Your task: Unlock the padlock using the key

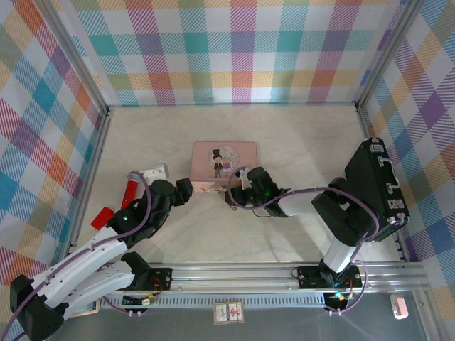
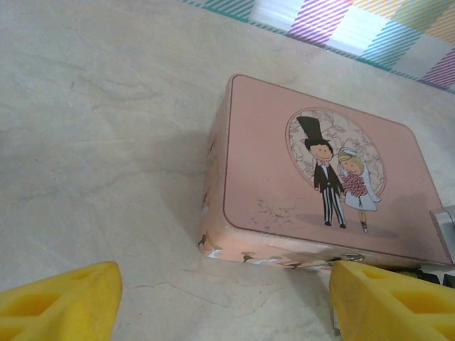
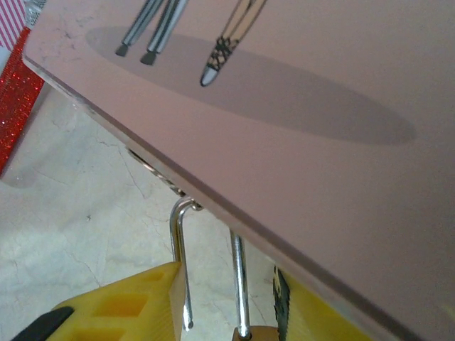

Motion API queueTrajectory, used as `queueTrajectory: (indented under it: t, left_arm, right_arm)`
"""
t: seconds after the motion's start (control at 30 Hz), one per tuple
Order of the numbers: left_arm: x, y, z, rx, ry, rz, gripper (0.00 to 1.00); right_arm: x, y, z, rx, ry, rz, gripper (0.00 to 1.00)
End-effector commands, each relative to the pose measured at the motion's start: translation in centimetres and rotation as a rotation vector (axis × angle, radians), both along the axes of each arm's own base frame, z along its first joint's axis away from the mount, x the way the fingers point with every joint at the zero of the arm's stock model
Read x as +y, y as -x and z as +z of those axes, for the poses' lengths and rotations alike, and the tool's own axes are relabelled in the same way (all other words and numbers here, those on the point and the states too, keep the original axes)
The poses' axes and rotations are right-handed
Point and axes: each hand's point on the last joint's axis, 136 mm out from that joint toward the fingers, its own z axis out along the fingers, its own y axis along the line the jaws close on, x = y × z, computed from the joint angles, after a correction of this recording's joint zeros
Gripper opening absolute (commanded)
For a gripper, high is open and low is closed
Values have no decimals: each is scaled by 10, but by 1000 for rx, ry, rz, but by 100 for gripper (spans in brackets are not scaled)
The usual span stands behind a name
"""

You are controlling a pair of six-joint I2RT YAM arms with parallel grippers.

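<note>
Yellow fingertips (image 3: 121, 309) of the right hand (image 3: 227, 302) sit closest, one on each side of the padlock (image 3: 239, 284). Its shiny loop hooks up under the front edge of the pink tin (image 3: 284, 106). Just a sliver of its gold body peeks out at the very bottom. The gap between these fingers is small, but I cannot tell if they really pinch the lock or only stand beside it. One end of the loop looks as if it hangs free (hard to be sure from here).

The left hand (image 2: 227, 305) is spread wide with nothing in it. It is high over the surface (image 2: 106, 142), by the tin's near left corner. Where the key is, I cannot tell.

I think this step goes best if one hand holds the gold body steady so it does not swing. Then the key can go straight into the hole and turn gently. The tin might slide, so the free hand could help hold it.

I can read no words on the tin. It has only a drawing of a groom in a tall hat and a bride. A little card (image 1: 229, 311) lies at the near edge, too small to read.
</note>
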Motion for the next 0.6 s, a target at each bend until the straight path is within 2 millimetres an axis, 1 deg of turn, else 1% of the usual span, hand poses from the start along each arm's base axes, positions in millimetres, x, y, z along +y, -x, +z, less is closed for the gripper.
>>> queueTrajectory:
  t: [0.0, 0.2, 0.33, 0.5, 0.57]
  left_arm:
    - [14, 3, -8, 9, -32, 39, 77]
    - [13, 2, -12, 30, -41, 45, 79]
    - [6, -1, -18, 52, -30, 35, 80]
    - [2, -5, -23, 76, -29, 39, 81]
    - [-2, -5, -19, 66, -4, 24, 83]
  right_arm:
    - [1, -7, 0, -8, 5, 2, 38]
    - [2, -6, -1, 17, -19, 15, 31]
    - [5, -4, 0, 26, -39, 25, 26]
    - [9, -3, -7, 68, -53, 28, 25]
    - [11, -3, -8, 81, -65, 32, 25]
